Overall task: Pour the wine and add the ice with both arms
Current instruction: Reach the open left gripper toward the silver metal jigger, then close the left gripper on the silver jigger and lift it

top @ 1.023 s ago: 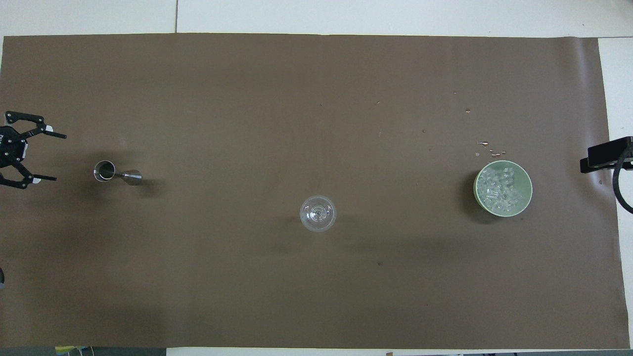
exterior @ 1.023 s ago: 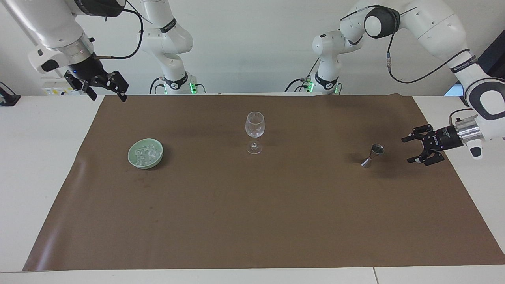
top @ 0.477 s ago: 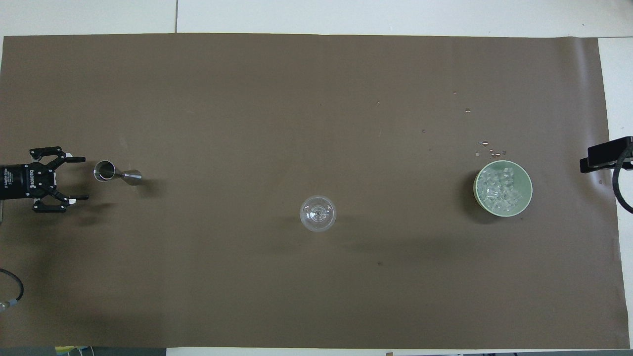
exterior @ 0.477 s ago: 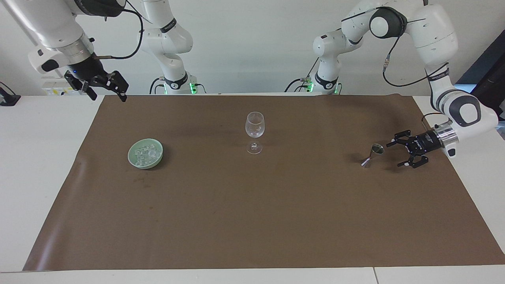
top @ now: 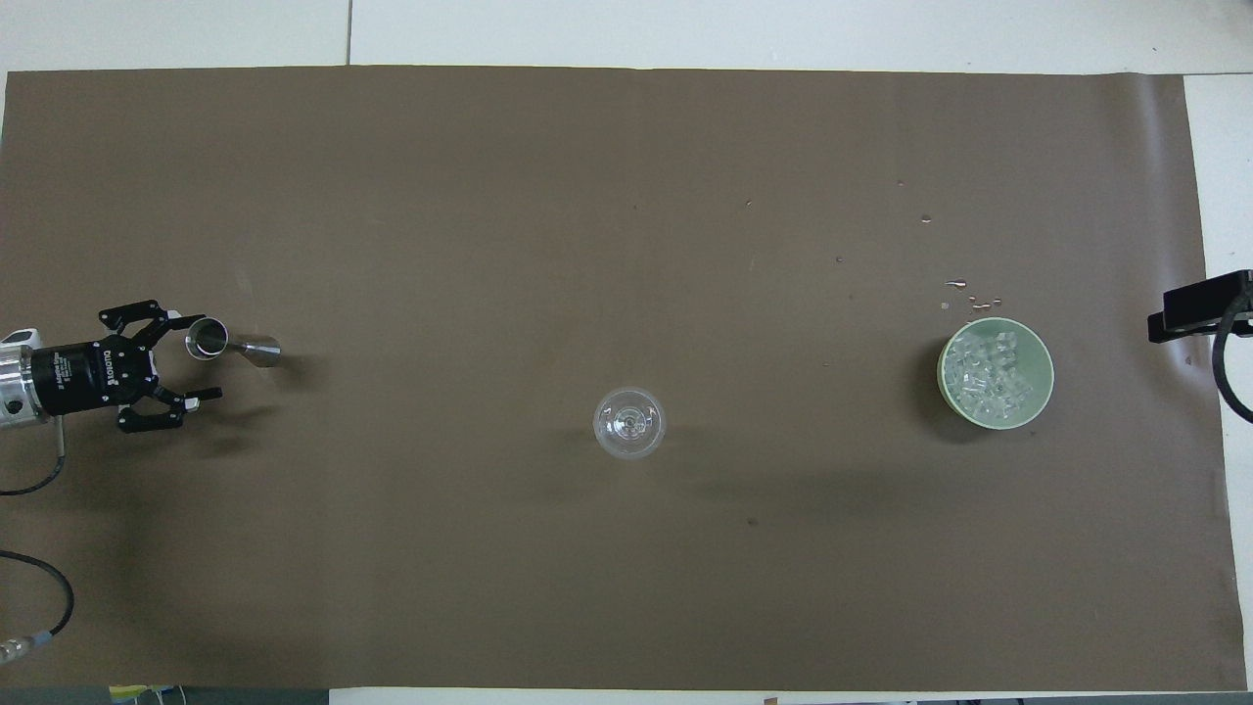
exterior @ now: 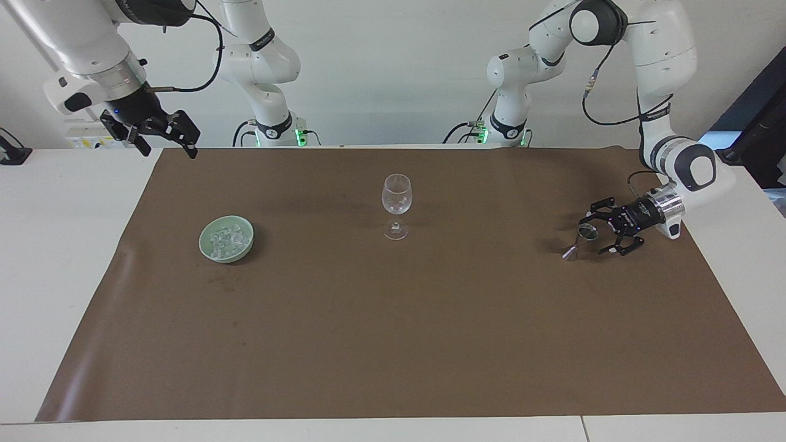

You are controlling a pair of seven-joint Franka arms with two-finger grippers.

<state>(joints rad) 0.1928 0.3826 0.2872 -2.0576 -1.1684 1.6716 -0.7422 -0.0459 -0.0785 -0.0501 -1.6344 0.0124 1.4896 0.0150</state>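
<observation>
Overhead view gives us the brown-matted bench (top: 626,587) with wide bare room, our right tool (exterior: 161,140) spread and waiting above its right edge, our left tool (exterior: 602,231) splayed beside the jigger (exterior: 580,240), and glassy ice (top: 991,372) heaped in the green bowl (top: 1042,401).

The left gripper (exterior: 599,232) (fingers spread) has moved in low beside the metal jigger (exterior: 580,240).
</observation>
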